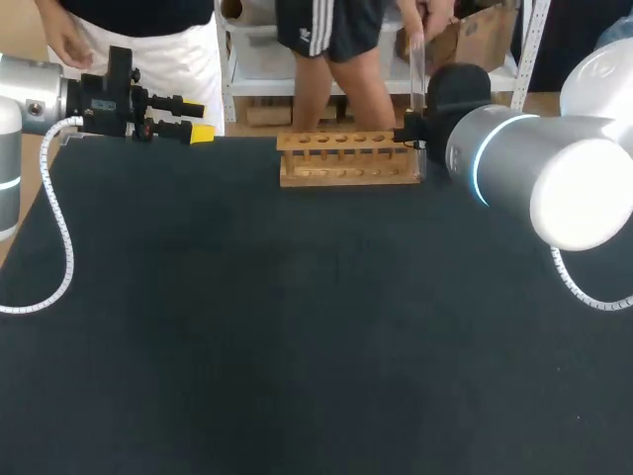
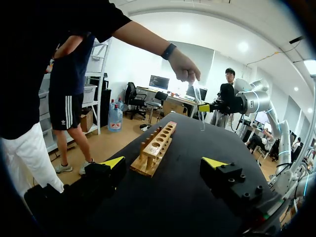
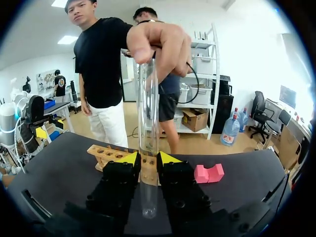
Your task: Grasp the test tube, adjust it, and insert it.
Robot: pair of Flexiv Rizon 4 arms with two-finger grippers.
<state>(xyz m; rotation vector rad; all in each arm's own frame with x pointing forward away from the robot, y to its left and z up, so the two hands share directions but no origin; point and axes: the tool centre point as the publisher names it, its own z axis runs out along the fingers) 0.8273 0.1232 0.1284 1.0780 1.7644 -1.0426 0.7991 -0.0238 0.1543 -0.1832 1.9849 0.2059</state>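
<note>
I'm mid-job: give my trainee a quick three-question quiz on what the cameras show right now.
1. True or false: the left gripper holds the clear glass test tube.
2. What besides the right gripper holds that tube? A) nothing B) a person's hand at its top C) the left gripper.
3. Fill in: the tube stands ___ between the right gripper's fingers.
Key: 1 false, the left gripper is open and empty; 2 B; 3 upright.

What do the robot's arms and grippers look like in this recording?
Both arms are thick silver-white cylinders; the left arm and right arm each trail a white coiled cable. The right arm carries a glowing blue ring. The left gripper and right gripper are blocky black, with two fingers ending in bright yellow wedge-shaped tips.
</note>
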